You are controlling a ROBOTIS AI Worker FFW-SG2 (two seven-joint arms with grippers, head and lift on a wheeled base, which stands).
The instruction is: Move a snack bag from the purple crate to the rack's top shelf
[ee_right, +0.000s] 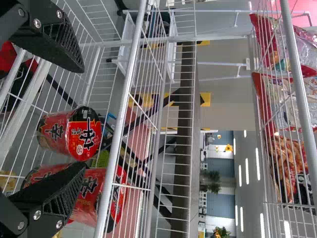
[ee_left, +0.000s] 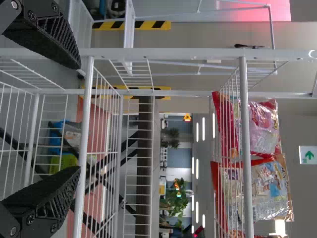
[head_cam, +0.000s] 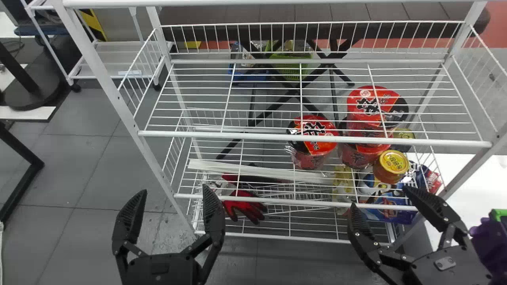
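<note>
In the head view my left gripper [head_cam: 175, 190] stands open at the rack's lower left, with nothing between its fingers. My right gripper [head_cam: 379, 196], also open and empty, is before the rack's lower right. The purple crate [head_cam: 485, 247] shows in part at the right edge, beside the right gripper; its contents cannot be made out. In the left wrist view, red-edged snack bags [ee_left: 262, 191] lie on the rack's top shelf [ee_left: 245, 148], away from the open left gripper [ee_left: 79, 118]. Several snack bags [ee_right: 292, 101] appear up there in the right wrist view, beyond the open right gripper [ee_right: 84, 118].
Red noodle cups [head_cam: 313, 136] stand on a lower wire shelf [head_cam: 245, 136], toward the right. Red gloves [head_cam: 245, 206] and packaged goods [head_cam: 390, 206] lie lower down. White rack posts [head_cam: 107, 91] and rails are close ahead of both grippers. A dark bench [head_cam: 317, 14] stands behind.
</note>
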